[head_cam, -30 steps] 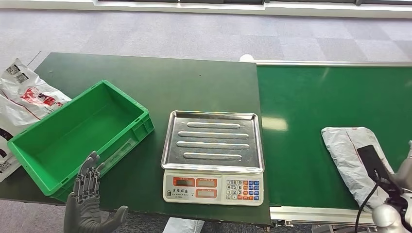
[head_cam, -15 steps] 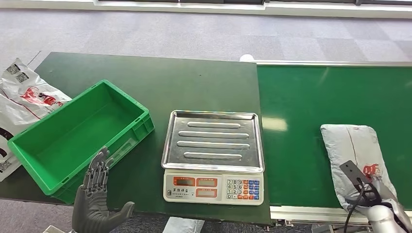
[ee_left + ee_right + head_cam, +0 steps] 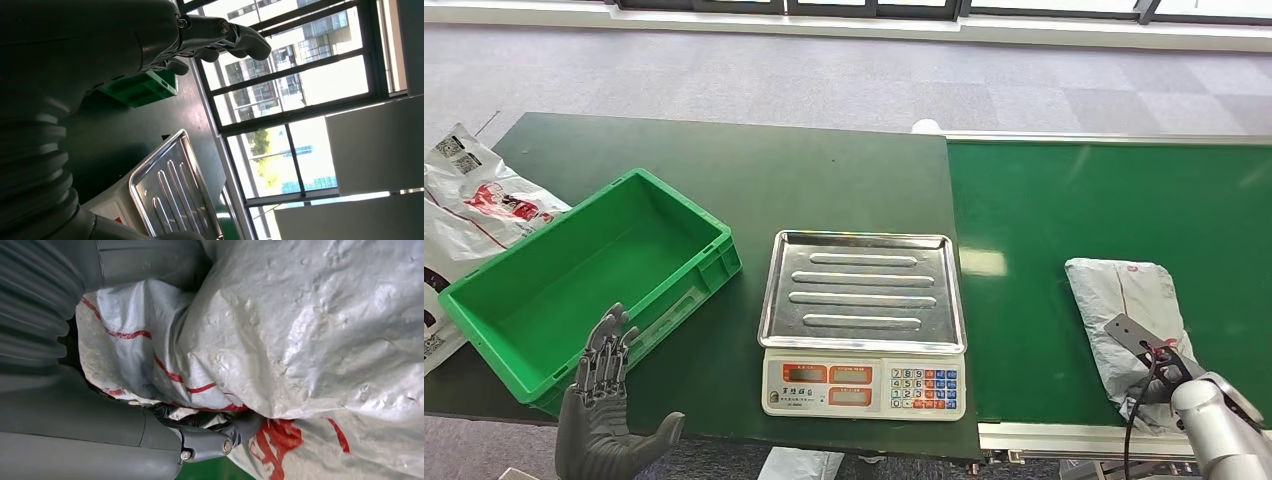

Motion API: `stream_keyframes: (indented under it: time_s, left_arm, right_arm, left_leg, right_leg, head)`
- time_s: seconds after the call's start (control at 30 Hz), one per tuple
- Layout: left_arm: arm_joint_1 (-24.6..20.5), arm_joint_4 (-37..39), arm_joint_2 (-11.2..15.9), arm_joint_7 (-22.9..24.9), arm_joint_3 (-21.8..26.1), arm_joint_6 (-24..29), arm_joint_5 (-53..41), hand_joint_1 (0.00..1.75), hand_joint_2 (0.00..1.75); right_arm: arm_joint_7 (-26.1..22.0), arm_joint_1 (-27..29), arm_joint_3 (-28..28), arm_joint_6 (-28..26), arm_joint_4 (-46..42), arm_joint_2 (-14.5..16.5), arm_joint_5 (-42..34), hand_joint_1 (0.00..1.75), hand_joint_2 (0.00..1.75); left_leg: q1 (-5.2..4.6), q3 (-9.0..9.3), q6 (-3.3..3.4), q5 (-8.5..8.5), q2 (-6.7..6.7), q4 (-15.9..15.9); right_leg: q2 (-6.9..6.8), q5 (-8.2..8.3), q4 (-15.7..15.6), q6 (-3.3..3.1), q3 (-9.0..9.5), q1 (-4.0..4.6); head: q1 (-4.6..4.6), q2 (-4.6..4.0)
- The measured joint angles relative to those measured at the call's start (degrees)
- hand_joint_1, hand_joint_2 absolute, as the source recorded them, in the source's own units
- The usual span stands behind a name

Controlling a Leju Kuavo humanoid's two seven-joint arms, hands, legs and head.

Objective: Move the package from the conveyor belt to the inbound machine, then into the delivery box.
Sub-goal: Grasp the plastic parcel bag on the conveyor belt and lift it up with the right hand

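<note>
Nearest, at the lower left of the head view, the left hand [image 3: 604, 425] is raised palm-up in front of the table edge, fingers spread and holding nothing; in the left wrist view its thumb [image 3: 240, 37] sticks out clear of the curled darker fingers. At the lower right of the head view the silver right arm [image 3: 1224, 435] comes in over the belt's near rail, and the right hand [image 3: 1159, 375] lies on the near end of the package [image 3: 1129, 320]. In the right wrist view the thumb [image 3: 210, 440] presses into the wrinkled plastic and the film bunches up around it; whether the fingers have closed around the bag I cannot tell.

The package is a soft, silver-grey plastic mailer, crumpled and puffy, with thin red lines and a red printed mark across it [image 3: 280, 437]. It lies flat on the green conveyor belt [image 3: 1074, 220], at the right side of the frame.

Just left of the belt, in the lower centre, stands the scale [image 3: 864, 385] with its ribbed steel tray [image 3: 864, 290] bare. Further left sits the green box [image 3: 514, 340], turned at an angle on the dark green table [image 3: 824, 170]. At the far left edge lie white printed bags [image 3: 469, 190], partly behind the box.
</note>
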Motion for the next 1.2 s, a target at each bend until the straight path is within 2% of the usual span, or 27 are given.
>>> stream_keyframes:
  time_s: [0.4,0.73,0.83,0.9,0.97,1.03,1.13,1.2]
  left_arm:
    - [1.8,-2.7,0.1,0.4,0.3,1.2,0.0,0.0,1.75]
    - [1.9,-3.1,0.1,0.4,0.6,1.2,0.0,0.0,1.75]
    - [2.0,-3.1,0.1,0.5,0.8,1.2,-0.1,0.0,1.75]
    - [2.4,-3.3,-0.1,0.7,1.2,1.1,-0.5,0.0,1.75]
    - [2.8,-3.8,-0.7,1.0,1.8,0.4,-1.2,0.0,1.75]
    - [2.8,-4.3,-1.8,1.3,2.4,-0.7,-2.2,0.0,1.75]
    - [2.5,-4.1,-3.3,0.9,2.7,-1.6,-3.7,0.0,1.75]
    - [2.3,-3.5,-4.0,0.3,2.7,-1.1,-4.1,0.0,1.75]
  right_arm:
    - [0.4,-2.8,3.5,-1.4,0.3,1.4,0.8,1.75,1.75]
    - [0.4,-3.3,3.9,-1.4,0.4,1.9,0.8,1.75,1.75]
    - [0.3,-3.5,4.1,-3.2,0.6,2.3,0.6,1.75,1.75]
    - [-1.1,-3.5,4.0,-8.5,0.4,3.0,-0.4,1.75,1.75]
    - [-5.2,-3.1,3.4,-17.9,-1.4,4.6,-3.8,1.75,1.75]
    - [-12.3,-2.2,2.2,-27.6,-6.2,6.4,-10.1,1.75,1.75]
    - [-26.9,1.5,-0.5,-40.3,-19.9,9.6,-24.4,1.75,1.75]
    - [-31.8,4.8,-1.2,-46.0,-31.1,11.7,-30.6,1.75,1.75]
  left_leg:
    - [0.01,-0.02,-0.08,-0.04,0.07,0.0]
    - [0.1,-0.01,-0.08,-0.03,0.06,0.0]
    - [0.1,-0.02,-0.07,-0.04,0.06,0.0]
    - [0.07,-0.07,-0.07,-0.02,0.06,0.0]
    - [-0.03,-0.2,-0.02,0.08,0.05,0.0]
    - [-0.16,-0.23,0.09,0.34,-0.11,0.0]
    - [-0.22,-0.48,0.14,0.72,-0.89,0.0]
    - [-0.21,-0.61,0.12,0.75,-1.22,0.0]
  right_leg:
    - [0.08,0.05,0.0,-0.01,-0.02,0.16]
    - [0.08,0.05,0.0,-0.01,0.0,0.14]
    - [0.08,0.05,0.0,0.01,0.03,0.12]
    - [0.09,0.09,0.0,0.02,0.01,0.09]
    - [0.08,0.17,0.1,0.07,-0.16,-0.01]
    - [-0.07,0.27,0.2,0.18,-0.47,-0.14]
    - [-0.79,0.31,0.2,0.23,-0.78,-0.19]
    - [-1.15,0.24,0.2,0.15,-0.8,-0.17]
  head:
    - [0.0,0.0]
    - [0.0,0.0]
    - [0.0,0.0]
    - [0.01,0.0]
    - [0.01,0.0]
    - [-0.01,0.0]
    - [-0.01,0.0]
    - [0.0,0.0]
